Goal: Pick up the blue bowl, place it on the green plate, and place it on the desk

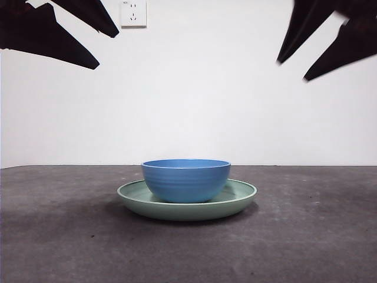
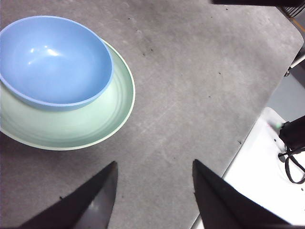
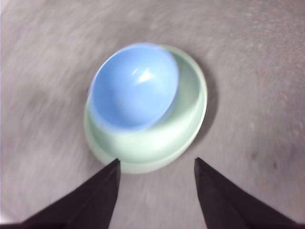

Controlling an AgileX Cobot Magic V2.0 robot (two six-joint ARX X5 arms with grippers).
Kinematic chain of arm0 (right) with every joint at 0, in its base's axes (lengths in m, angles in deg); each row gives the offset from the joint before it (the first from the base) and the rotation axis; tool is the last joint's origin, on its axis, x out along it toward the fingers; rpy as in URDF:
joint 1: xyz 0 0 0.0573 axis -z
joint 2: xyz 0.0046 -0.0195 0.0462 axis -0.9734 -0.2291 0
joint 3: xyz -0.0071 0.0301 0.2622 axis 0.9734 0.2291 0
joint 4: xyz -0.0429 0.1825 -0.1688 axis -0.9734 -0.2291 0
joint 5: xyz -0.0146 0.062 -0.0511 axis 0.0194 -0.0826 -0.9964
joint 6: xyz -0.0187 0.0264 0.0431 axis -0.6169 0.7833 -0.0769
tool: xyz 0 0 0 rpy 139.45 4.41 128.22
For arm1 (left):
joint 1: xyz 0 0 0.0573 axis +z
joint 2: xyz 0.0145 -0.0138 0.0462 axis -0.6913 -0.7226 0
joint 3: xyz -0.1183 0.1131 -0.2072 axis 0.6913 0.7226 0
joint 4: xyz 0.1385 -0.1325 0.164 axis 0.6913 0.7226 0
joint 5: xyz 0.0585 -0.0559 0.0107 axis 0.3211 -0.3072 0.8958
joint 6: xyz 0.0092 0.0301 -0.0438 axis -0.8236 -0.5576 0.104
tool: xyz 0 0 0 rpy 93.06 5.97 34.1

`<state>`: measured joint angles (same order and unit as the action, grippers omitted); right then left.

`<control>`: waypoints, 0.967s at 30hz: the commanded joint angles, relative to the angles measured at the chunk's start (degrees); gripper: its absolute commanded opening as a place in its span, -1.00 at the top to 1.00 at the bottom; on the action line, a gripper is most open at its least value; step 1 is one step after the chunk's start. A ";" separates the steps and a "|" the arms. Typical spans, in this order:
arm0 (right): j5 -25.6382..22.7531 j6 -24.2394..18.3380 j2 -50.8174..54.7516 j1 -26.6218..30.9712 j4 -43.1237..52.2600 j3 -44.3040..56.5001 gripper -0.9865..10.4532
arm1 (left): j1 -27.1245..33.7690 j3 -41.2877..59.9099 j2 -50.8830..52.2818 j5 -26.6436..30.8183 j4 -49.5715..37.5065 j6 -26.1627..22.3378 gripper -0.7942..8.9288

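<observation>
Blue and glossy, faintly ribbed outside, the blue bowl (image 1: pixel 186 180) is seen from the front seated upright in the shallow sage green plate (image 1: pixel 238 197) on the matte grey counter (image 1: pixel 306 236); a white wall socket (image 1: pixel 133 13) is mounted behind. From the left wrist, the left gripper (image 2: pixel 153 172) is held wide and empty above bare counter beside the plate. From the right wrist, though blurred, the right gripper (image 3: pixel 157 168) is spread wide, empty, high above the counter
</observation>
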<state>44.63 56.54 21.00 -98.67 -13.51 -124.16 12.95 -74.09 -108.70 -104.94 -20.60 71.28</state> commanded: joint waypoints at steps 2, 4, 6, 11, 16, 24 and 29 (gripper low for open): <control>0.17 -5.51 4.28 -1.90 -6.36 -0.98 0.40 | -0.42 -0.50 -0.26 -0.28 -0.44 -0.28 0.33; 0.17 -6.84 6.40 -3.04 -9.60 -0.87 0.40 | -0.42 -0.50 -0.26 -0.28 -0.44 -0.28 0.33; 0.15 -7.50 8.11 -4.22 -12.20 -0.87 0.40 | -0.42 -0.50 -0.26 -0.28 -0.44 -0.28 0.33; 0.15 -7.56 10.91 -6.69 -13.68 -0.87 0.40 | -0.42 -0.50 -0.26 -0.31 -0.44 -0.28 0.32; 0.13 -7.56 11.10 -8.20 -13.68 -0.87 0.40 | -0.42 -0.50 -0.26 -0.28 -0.42 -0.28 0.33; 0.07 -7.56 11.08 -8.35 -13.77 -0.87 0.40 | -0.42 -0.50 -0.26 -0.28 -0.42 -0.26 0.33; 0.11 -7.54 11.08 -8.35 -13.77 -0.87 0.40 | -0.42 -0.50 -0.26 -0.31 -0.44 -0.28 0.33</control>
<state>44.63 49.85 32.47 -106.67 -27.47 -124.16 12.95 -74.09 -108.70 -104.94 -20.60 71.28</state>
